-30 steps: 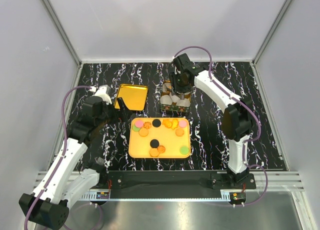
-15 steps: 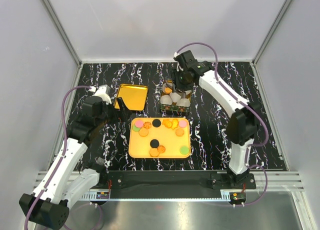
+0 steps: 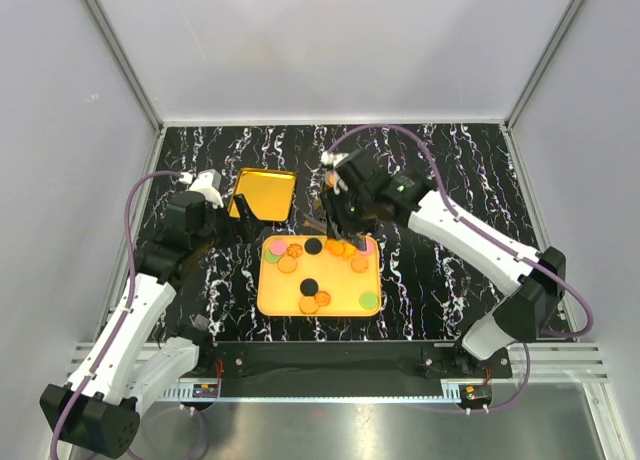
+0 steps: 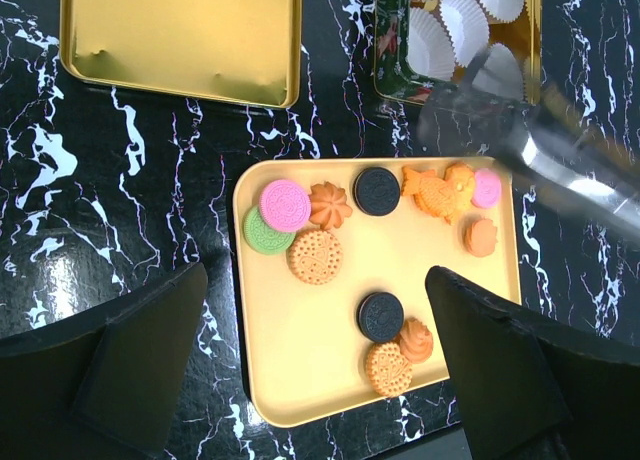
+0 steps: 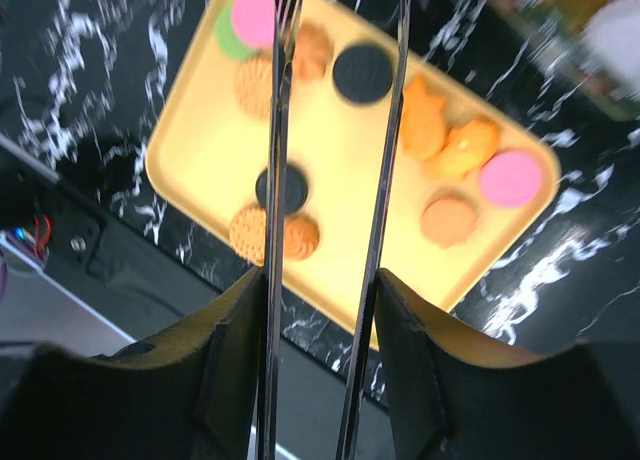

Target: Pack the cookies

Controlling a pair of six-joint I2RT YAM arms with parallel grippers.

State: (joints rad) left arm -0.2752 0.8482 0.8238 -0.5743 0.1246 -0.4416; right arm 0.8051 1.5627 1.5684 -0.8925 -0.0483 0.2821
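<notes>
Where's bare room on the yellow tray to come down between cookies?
Bare: the yellow tray's near-left corner, bordered by the round waffle cookie and the lower black cookie; also the middle strip right of that waffle cookie. Crowded: the far row, mostly touching.

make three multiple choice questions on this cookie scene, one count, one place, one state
1. The black cookies on the yellow tray number: A one, B four, C two.
2. The gold lid lies: A on the tray, B on the table beside the tin, C inside the tin.
3. The left claw is: A open and empty, B shut on a cookie, C shut on the lid.
Answers: C, two dark discs show; B, it rests on marble next to the tin; A, its fingers stand apart, nothing between.
</notes>
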